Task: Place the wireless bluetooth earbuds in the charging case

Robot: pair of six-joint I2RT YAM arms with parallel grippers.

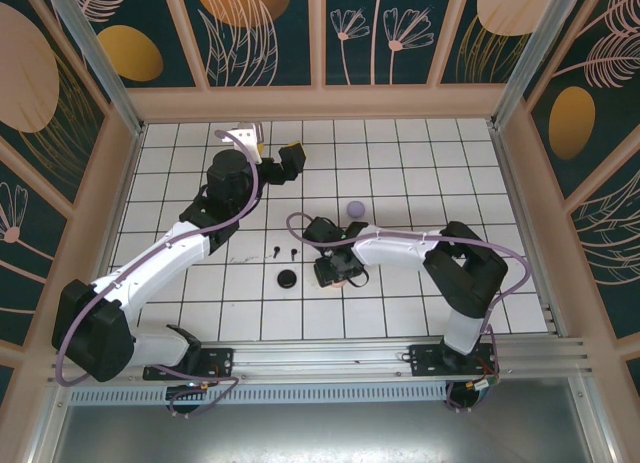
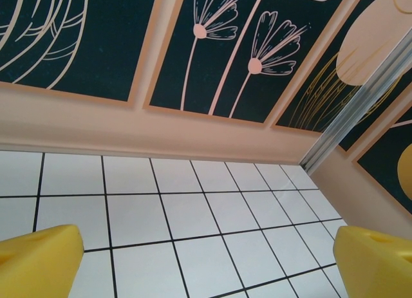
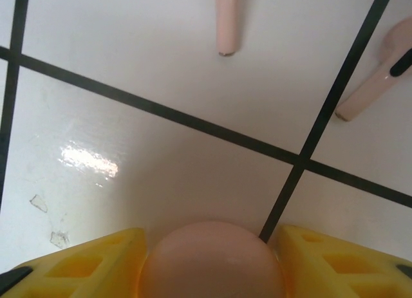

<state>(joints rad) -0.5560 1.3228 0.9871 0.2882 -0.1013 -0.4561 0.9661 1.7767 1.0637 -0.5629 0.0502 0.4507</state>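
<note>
My right gripper (image 3: 211, 272) is low over the tiles, its yellow fingers (image 3: 96, 262) still part open on both sides of a round pink charging case (image 3: 211, 262). Just ahead of it, two pink earbuds lie on the tiles: one stem (image 3: 226, 21) at the top centre and a second earbud (image 3: 376, 79) at the upper right. In the top view the right gripper (image 1: 338, 271) sits mid-table. Two black earbuds (image 1: 275, 251) (image 1: 293, 251) lie to its left. The left gripper (image 1: 296, 159) hangs open near the back, yellow fingertips (image 2: 38, 259) wide apart over bare tiles. Lilac earbuds are out of view.
A black disc-shaped case (image 1: 287, 278) lies left of the right gripper and a lilac one (image 1: 355, 209) behind it. The peach back wall (image 2: 161, 134) rises close ahead of the left gripper. Side walls and an aluminium post (image 2: 360, 111) bound the tiled floor.
</note>
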